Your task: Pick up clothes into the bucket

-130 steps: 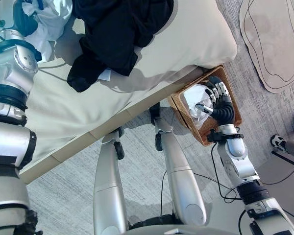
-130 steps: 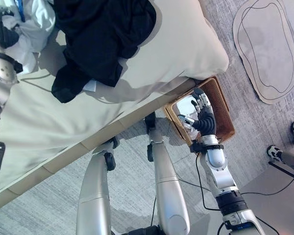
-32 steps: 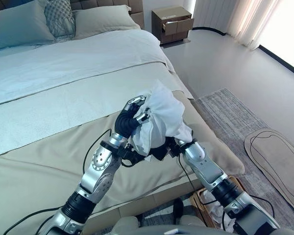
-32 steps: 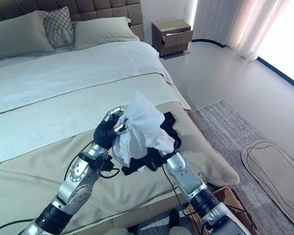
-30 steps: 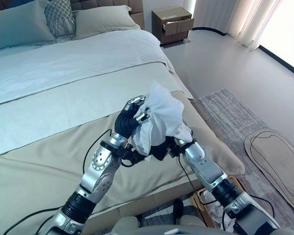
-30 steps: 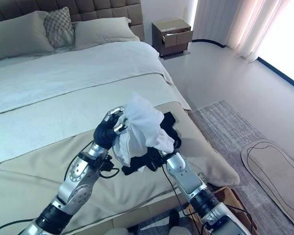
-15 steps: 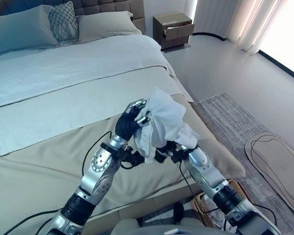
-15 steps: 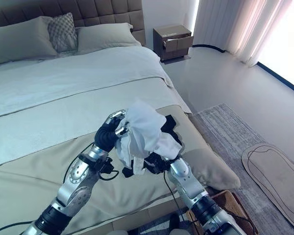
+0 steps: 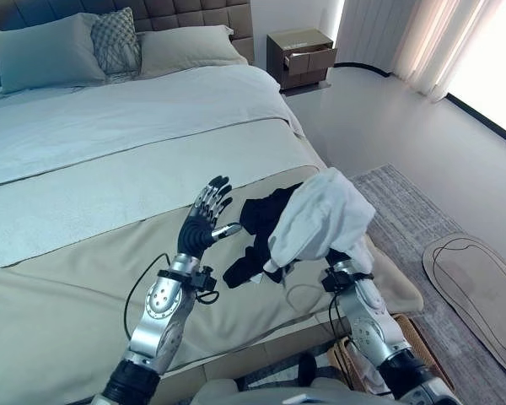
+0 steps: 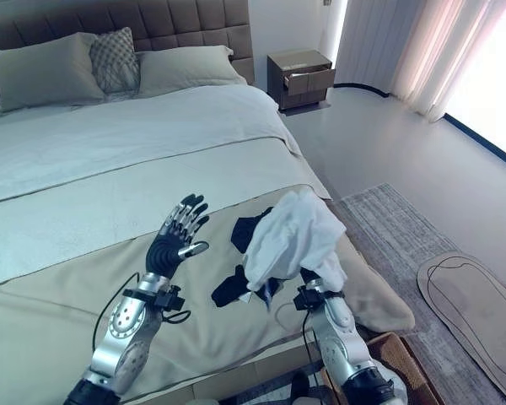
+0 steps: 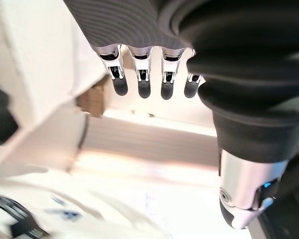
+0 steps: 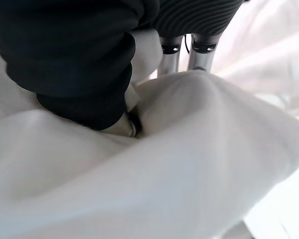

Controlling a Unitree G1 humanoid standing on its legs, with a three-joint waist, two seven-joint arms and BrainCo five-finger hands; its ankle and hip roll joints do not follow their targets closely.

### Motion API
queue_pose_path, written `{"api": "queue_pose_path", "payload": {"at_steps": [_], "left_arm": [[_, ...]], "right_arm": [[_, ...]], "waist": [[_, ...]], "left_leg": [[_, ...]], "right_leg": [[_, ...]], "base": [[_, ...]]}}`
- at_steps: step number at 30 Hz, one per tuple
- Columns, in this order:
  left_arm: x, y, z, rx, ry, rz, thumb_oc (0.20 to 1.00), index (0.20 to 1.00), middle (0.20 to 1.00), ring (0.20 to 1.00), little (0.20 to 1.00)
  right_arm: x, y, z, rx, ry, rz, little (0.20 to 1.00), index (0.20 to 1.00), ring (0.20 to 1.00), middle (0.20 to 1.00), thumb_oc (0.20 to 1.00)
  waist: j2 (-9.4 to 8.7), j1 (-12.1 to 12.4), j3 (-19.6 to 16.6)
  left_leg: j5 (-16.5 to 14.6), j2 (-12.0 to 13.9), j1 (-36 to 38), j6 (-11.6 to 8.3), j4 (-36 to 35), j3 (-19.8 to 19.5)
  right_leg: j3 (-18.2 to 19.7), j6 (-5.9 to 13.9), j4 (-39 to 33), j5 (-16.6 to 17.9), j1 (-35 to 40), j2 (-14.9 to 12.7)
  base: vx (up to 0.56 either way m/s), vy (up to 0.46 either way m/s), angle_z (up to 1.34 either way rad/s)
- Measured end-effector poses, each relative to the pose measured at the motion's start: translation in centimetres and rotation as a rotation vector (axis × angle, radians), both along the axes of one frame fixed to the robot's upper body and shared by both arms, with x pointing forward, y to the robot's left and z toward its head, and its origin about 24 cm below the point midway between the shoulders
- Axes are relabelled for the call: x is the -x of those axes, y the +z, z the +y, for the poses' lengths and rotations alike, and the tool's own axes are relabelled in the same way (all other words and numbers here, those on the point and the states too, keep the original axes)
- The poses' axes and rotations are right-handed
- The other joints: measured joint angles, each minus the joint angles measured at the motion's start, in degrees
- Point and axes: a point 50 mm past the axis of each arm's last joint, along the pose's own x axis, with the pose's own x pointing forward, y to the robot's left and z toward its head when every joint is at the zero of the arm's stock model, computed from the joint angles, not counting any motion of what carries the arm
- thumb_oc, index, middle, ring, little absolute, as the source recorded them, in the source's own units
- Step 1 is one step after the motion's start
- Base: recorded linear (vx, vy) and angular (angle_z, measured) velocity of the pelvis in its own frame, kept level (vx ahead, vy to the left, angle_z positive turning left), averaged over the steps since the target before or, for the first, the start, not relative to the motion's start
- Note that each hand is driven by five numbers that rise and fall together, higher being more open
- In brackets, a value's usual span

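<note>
**A:** Left eye view first: where does the white garment sit?

**B:** It hangs bunched over the right hand, raised above the bed's foot corner. In the right wrist view the cloth wraps the hand; two silver fingers run into the fabric and their tips are buried, but the hand is closed on it, and the cloth drapes as it is carried.

**A:** And the other clothing?

**B:** A black garment lies crumpled on the beige cover, just beside and partly behind the white one, between the two hands. Neither hand is touching it.

**A:** The bucket?

**B:** A woven basket shows on the rug at the bed's foot, below the right arm, mostly hidden by that arm. A little pale cloth seems to lie in it, but that is hard to read.

**A:** So how far along is the task?

**B:** By judgement, midway. The white piece is lifted but not yet dropped in; the black piece is untouched on the bed.

**A:** The left hand?

**B:** Held up above the cover, palm forward, fingers straight and spread apart, thumb out to the side, holding nothing. The left wrist view confirms it: straight fingertips in a row with open air past them.
</note>
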Motion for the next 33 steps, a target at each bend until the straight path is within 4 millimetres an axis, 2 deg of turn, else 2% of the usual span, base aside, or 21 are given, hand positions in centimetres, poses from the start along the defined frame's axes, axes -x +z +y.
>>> {"api": "queue_pose_path", "payload": {"at_steps": [3,9,15,16,18,19,21,23,24,25,26,27,28,29,30,31,33], "left_arm": [[0.7,-2.7,0.5,-0.063,0.022,0.107,1.0,1.0,1.0,1.0,1.0],[1.5,-5.0,0.9,-0.107,0.041,0.194,1.0,1.0,1.0,1.0,1.0],[2.0,-5.9,1.6,-0.089,0.092,0.237,1.0,1.0,1.0,1.0,1.0],[1.9,-5.9,1.7,-0.089,0.098,0.237,1.0,1.0,1.0,1.0,1.0],[2.0,-6.0,1.9,-0.089,0.105,0.238,1.0,1.0,1.0,1.0,1.0],[1.8,-5.8,1.9,-0.089,0.105,0.231,1.0,1.0,1.0,1.0,1.0],[1.7,-5.7,2.0,-0.082,0.115,0.218,1.0,1.0,1.0,1.0,1.0],[1.4,-5.4,2.1,-0.064,0.135,0.204,1.0,1.0,1.0,1.0,1.0],[1.2,-5.2,2.2,-0.055,0.153,0.193,1.0,1.0,1.0,1.0,1.0],[0.9,-4.9,2.3,-0.057,0.162,0.182,1.0,1.0,1.0,1.0,1.0],[0.7,-4.8,2.4,-0.058,0.165,0.175,1.0,1.0,1.0,1.0,1.0],[0.4,-4.5,2.8,-0.068,0.181,0.159,1.0,1.0,1.0,1.0,1.0],[0.2,-4.3,3.0,-0.074,0.189,0.149,1.0,1.0,1.0,1.0,1.0],[0.0,-3.9,3.8,-0.09,0.212,0.136,1.0,1.0,1.0,1.0,1.0],[-0.1,-3.7,4.4,-0.103,0.229,0.128,1.0,1.0,1.0,1.0,1.0],[-0.1,-3.7,4.6,-0.1,0.25,0.132,1.0,1.0,1.0,1.0,1.0],[0.1,-4.1,4.1,-0.078,0.253,0.144,1.0,1.0,1.0,1.0,1.0]], "right_arm": [[0.8,-1.2,-1.4,-0.121,-0.081,0.048,0.2,0.2,0.2,0.2,0.2],[2.9,-3.0,-4.2,-0.156,-0.207,0.111,0.2,0.2,0.2,0.2,0.2],[5.2,-3.9,-7.9,-0.165,-0.416,0.129,0.2,0.2,0.2,0.2,0.2],[5.6,-4.1,-8.5,-0.165,-0.454,0.135,0.2,0.2,0.2,0.2,0.2],[5.6,-4.1,-9.0,-0.16,-0.481,0.132,0.2,0.2,0.2,0.2,0.2],[6.1,-4.5,-9.2,-0.157,-0.504,0.15,0.2,0.2,0.2,0.2,0.2],[5.5,-4.5,-9.1,-0.162,-0.519,0.152,0.2,0.2,0.2,0.2,0.2],[5.1,-4.4,-9.0,-0.144,-0.521,0.155,0.2,0.2,0.2,0.2,0.2],[4.9,-4.5,-8.9,-0.117,-0.515,0.168,0.2,0.2,0.2,0.2,0.2],[5.0,-4.9,-8.8,-0.052,-0.5,0.196,0.2,0.2,0.2,0.2,0.2],[5.0,-5.0,-8.7,-0.025,-0.487,0.208,0.2,0.2,0.2,0.2,0.2],[4.9,-5.2,-8.3,0.019,-0.468,0.224,0.2,0.2,0.2,0.2,0.2],[4.8,-5.2,-8.0,0.035,-0.451,0.227,0.2,0.2,0.2,0.2,0.2],[4.4,-5.1,-7.2,0.059,-0.419,0.225,0.2,0.2,0.2,0.2,0.2],[4.1,-5.0,-6.7,0.073,-0.395,0.221,0.2,0.2,0.2,0.2,0.2],[3.6,-4.8,-6.6,0.091,-0.377,0.211,0.2,0.2,0.2,0.2,0.2],[3.3,-4.3,-7.5,0.144,-0.376,0.201,0.2,0.2,0.2,0.2,0.2]], "waist": [[-0.38,-0.1,-0.2],[-1.05,-0.2,-0.6],[-1.49,-0.9,-0.6],[-1.66,-2.5,-0.6],[-1.55,-2.7,-0.6],[-2.34,-4.6,-0.2],[-2.61,-4.8,0.2],[-1.37,-2.6,1.6],[-1.16,-2.2,2.2],[-1.25,-1.8,2.5],[-1.29,-1.6,2.5],[-1.64,-1.5,2.7],[-1.91,-1.4,2.6],[-3.53,-1.3,2.7],[-4.54,-1.3,2.6],[-4.02,-1.2,3.0],[-0.84,-1.7,3.2]], "left_leg": [[0.1,0.0,0.2,0.07,-0.3,0.0],[0.1,-0.1,0.9,0.16,-0.9,0.4],[0.1,-0.4,1.9,0.25,-1.5,1.8],[-0.1,-0.8,2.2,0.46,-1.6,2.6],[-0.3,-0.6,2.3,0.84,-1.8,4.1],[-0.1,-1.8,2.4,1.02,-1.5,5.2],[-0.1,-1.4,3.2,1.44,-1.8,8.8],[-0.5,0.2,3.4,2.55,-1.2,14.5],[-1.3,0.9,3.0,3.64,0.3,16.4],[-1.3,1.6,2.9,3.76,0.9,17.7],[-1.9,1.9,3.0,4.13,1.1,17.9],[-1.9,2.6,3.0,3.9,1.8,18.4],[-2.1,2.8,3.1,3.84,1.9,18.5],[-2.2,2.9,3.2,2.15,2.9,18.9],[-2.9,2.8,3.4,0.52,3.2,19.1],[-2.5,3.0,3.3,-0.41,3.5,19.2],[-1.6,5.6,2.8,-1.32,3.4,17.4]], "right_leg": [[0.0,0.11,0.0,-0.1,0.0,0.0],[0.3,0.38,0.0,-0.4,0.2,-0.1],[1.8,0.81,0.8,-0.8,-0.3,-0.4],[2.8,1.32,1.7,-1.1,-1.0,-0.6],[4.0,1.57,3.0,-1.8,-2.2,-0.8],[4.9,2.38,3.5,-1.1,-3.1,-0.9],[5.3,2.58,5.3,-2.5,-5.1,-2.0],[-1.9,2.27,9.7,-3.3,-7.3,-4.6],[-6.3,2.57,15.6,-4.2,-9.0,-7.5],[-10.7,2.76,20.0,-5.7,-8.9,-11.4],[-11.6,3.48,21.3,-6.1,-8.7,-12.5],[-13.2,3.87,21.8,-6.7,-6.0,-15.2],[-13.9,4.12,21.3,-6.5,-4.7,-16.3],[-15.3,3.8,18.9,-5.9,-1.1,-18.3],[-16.2,5.35,16.8,-7.0,0.2,-18.7],[-16.0,6.41,16.2,-7.1,0.4,-17.3],[-15.7,5.66,15.9,-6.8,-0.1,-14.5]], "base": [[0.0,0.0,0.0],[0.0,0.013,-0.01],[-0.03,0.078,-0.14],[-0.05,0.066,-0.24],[-0.1,0.108,-0.4],[-0.14,0.128,-0.63],[-0.13,0.04,-0.89],[-0.1,-0.024,-1.21],[-0.06,-0.061,-1.03],[-0.07,-0.083,-0.76],[-0.02,-0.09,-0.47],[-0.02,-0.113,-0.35],[-0.01,-0.122,-0.32],[0.04,-0.157,-0.32],[0.0,-0.098,-0.32],[-0.01,-0.247,-0.3],[-0.03,-0.238,-0.22]]}}
